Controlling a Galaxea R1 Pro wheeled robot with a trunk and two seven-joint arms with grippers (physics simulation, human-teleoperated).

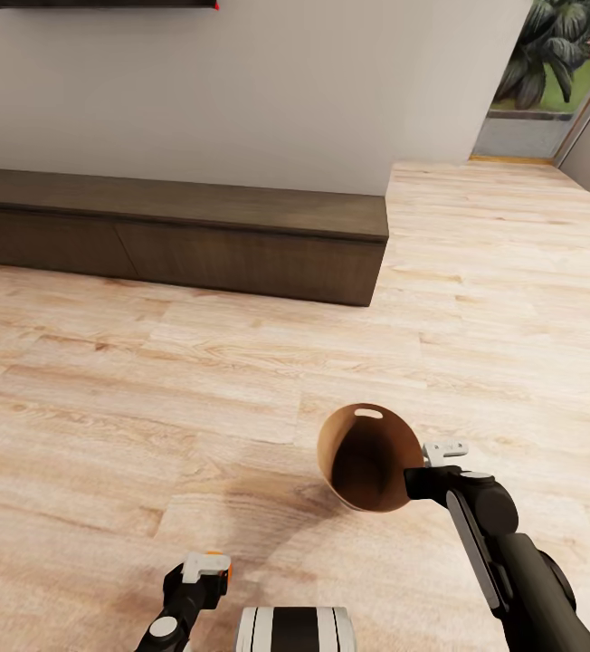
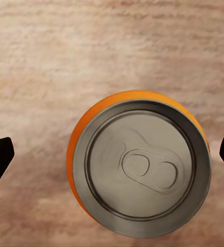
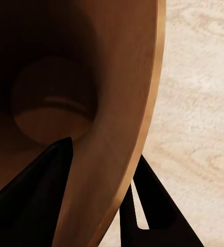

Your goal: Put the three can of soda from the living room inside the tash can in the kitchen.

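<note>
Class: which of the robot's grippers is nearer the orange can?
Left. The left gripper straddles the orange can, fingers open either side; the right gripper clamps the bin's wall.

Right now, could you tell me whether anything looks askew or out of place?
Yes: the round brown-lined bin is tipped in mid-air, its rim pinched by the right tool. The orange soda can sits upright on the wood floor, between the left tool's open fingers.

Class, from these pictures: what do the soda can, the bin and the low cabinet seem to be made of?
Soda can: likely aluminium, going by its dull grey lid with a pull tab and its glossy orange side.
Bin: the smooth brown inside looks like wood veneer or plastic; which one is unclear.
Low cabinet: dark matte wood, with faint grain showing.
</note>
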